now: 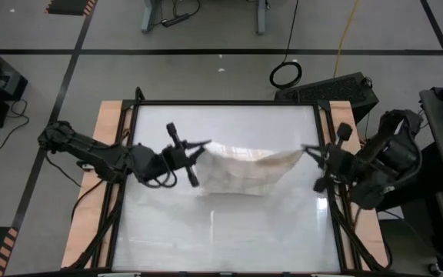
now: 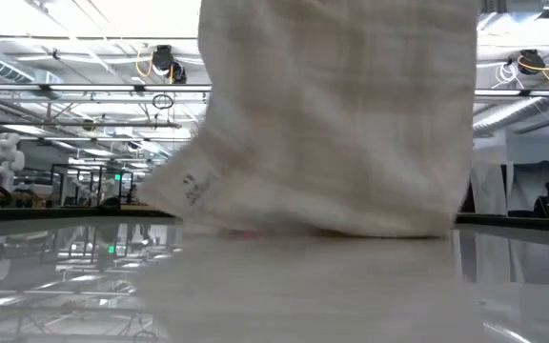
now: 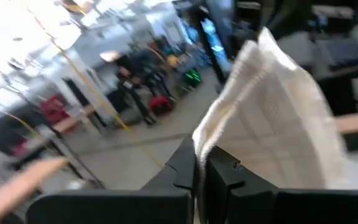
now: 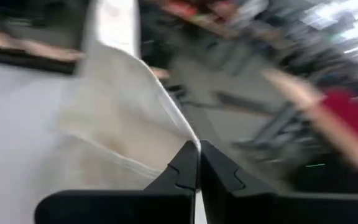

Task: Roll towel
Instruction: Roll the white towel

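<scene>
The towel is a cream-white cloth with a faint beige plaid check. It hangs between my two grippers above the middle of the table. In the low view the towel fills the middle, with a small tag at its lower left, and its bottom edge is at the table top. My left gripper is shut on the towel's left top corner. My right gripper is shut on its right top corner. My left gripper pinches the towel's top corner between its two fingers, coming level from the table's left. The cloth spreads out beyond the fingertips and hangs below them. My right gripper pinches the opposite top corner between its two fingers, coming level from the table's right. The top edge sags between the two holds.
The table top is a white glossy sheet in a dark frame, with wooden strips along its left and right sides. Free room lies in front of the towel. A keyboard lies off to the right of the table.
</scene>
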{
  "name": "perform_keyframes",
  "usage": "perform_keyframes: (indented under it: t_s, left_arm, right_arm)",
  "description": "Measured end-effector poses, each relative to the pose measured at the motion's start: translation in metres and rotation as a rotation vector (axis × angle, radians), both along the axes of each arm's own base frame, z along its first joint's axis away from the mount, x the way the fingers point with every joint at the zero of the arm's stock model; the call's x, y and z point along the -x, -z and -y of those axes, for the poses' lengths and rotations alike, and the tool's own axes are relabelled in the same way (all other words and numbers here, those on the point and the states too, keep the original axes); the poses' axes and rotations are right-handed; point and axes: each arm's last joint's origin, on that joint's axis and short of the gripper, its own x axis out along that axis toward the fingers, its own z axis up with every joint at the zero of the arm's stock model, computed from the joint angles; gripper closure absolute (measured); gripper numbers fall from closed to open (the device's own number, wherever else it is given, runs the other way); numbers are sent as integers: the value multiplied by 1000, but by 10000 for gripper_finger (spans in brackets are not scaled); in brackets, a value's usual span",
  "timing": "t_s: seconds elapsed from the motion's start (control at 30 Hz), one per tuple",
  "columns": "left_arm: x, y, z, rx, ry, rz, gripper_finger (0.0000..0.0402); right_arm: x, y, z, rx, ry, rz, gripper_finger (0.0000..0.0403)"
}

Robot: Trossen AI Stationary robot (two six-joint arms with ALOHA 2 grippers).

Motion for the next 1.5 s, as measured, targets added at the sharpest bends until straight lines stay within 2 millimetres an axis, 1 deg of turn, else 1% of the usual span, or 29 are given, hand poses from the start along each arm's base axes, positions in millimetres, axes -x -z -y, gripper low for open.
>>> perform_keyframes:
  t_s: [0.07,0.17,0.23,0.33,0.4,0.5,0.6,0.7,0.8,0.9,0.97,1.07,1.2,1.27,1.37,1.5]
  left_arm:
    - [-2,-6,-11,-56,-46,27,388]
    - [-5,-12,-35,-106,-130,57,388]
    - [-5,-16,-53,-125,-152,72,388]
    - [-6,-20,-77,-117,-93,128,388]
    - [-5,-23,-91,-94,-51,156,388]
    - [-4,-28,-106,-92,-6,190,388]
    - [-1,-34,-118,-111,-6,206,388]
    - [4,-40,-135,-128,-40,244,388]
    - [9,-42,-151,-125,-60,273,389]
    - [12,-39,-167,-66,-62,266,389]
    - [13,-33,-174,8,-30,238,389]
    - [9,-22,-173,151,81,161,389]
    - [4,-7,-159,328,235,39,389]
    - [4,-4,-148,376,303,-6,389]
    - [8,-7,-125,429,416,-32,389]
    - [17,-12,-94,440,529,-72,389]
  right_arm:
    - [-5,-1,6,112,89,15,401]
    - [-10,-5,19,233,214,17,401]
    - [-10,-9,31,255,280,7,401]
    - [-12,-14,49,215,334,-17,401]
    - [-15,-18,59,145,323,-31,401]
    - [-24,-25,70,75,242,-53,401]
    - [-33,-35,82,106,186,-55,401]
    - [-40,-47,98,166,182,-17,401]
    - [-43,-56,115,197,153,24,401]
    - [-46,-57,133,180,152,43,401]
    - [-48,-51,142,119,133,28,401]
    - [-50,-39,148,-27,71,-8,401]
    - [-52,-26,145,-197,-10,-68,401]
    - [-52,-24,141,-256,-52,-73,401]
    - [-50,-24,134,-333,-127,-63,401]
    - [-48,-25,123,-439,-253,-45,401]
